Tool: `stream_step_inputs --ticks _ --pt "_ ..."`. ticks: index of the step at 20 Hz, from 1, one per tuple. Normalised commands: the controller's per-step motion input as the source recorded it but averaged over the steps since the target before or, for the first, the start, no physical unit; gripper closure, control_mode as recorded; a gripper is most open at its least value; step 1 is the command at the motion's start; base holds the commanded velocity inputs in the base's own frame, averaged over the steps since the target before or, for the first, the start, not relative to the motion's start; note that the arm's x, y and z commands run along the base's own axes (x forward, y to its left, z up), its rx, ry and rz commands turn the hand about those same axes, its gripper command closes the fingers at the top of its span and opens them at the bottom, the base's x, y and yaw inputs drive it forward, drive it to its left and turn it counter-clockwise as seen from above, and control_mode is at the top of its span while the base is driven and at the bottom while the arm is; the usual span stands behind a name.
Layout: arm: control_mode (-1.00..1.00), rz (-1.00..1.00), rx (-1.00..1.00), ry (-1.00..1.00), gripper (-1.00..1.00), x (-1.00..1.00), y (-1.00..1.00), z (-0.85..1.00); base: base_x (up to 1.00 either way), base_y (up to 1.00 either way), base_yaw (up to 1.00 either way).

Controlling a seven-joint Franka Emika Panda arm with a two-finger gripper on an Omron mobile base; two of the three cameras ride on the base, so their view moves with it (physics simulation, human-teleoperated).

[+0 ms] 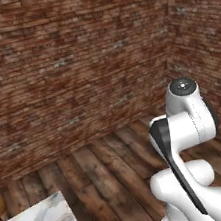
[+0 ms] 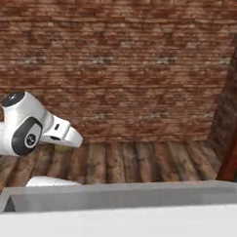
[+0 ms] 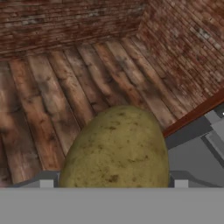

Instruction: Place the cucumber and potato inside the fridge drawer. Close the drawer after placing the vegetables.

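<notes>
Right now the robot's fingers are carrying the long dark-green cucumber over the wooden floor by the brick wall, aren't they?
Not the cucumber. The hand view shows a round olive-brown potato between the fingers, close up against the camera. The rest holds: the wooden floor and the brick wall lie behind it.

White arm (image 1: 185, 121), glossy rounded links, smooth shell. Dark grey joint bands and a black strip down one link. Round dark cap (image 1: 182, 86) with a pale centre mark on the joint end.
</notes>
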Motion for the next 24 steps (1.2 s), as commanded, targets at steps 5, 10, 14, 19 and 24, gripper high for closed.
stream_step_inputs --ticks 5,10,14,19,24 --pt "1.0 0.0 0.0 0.0 1.0 0.0 0.0 0.0 0.17 0.0 -0.97" --pt "1.0 0.0 0.0 0.0 1.0 0.0 0.0 0.0 0.27 -0.04 -0.92" --pt "1.0 0.0 0.0 0.0 1.0 0.0 0.0 0.0 0.36 -0.03 -0.87" --pt "1.0 0.0 0.0 0.0 1.0 0.0 0.0 0.0 0.65 0.0 -0.77" --pt "1.0 0.0 0.0 0.0 1.0 0.0 0.0 0.0 0.69 0.0 -0.5"
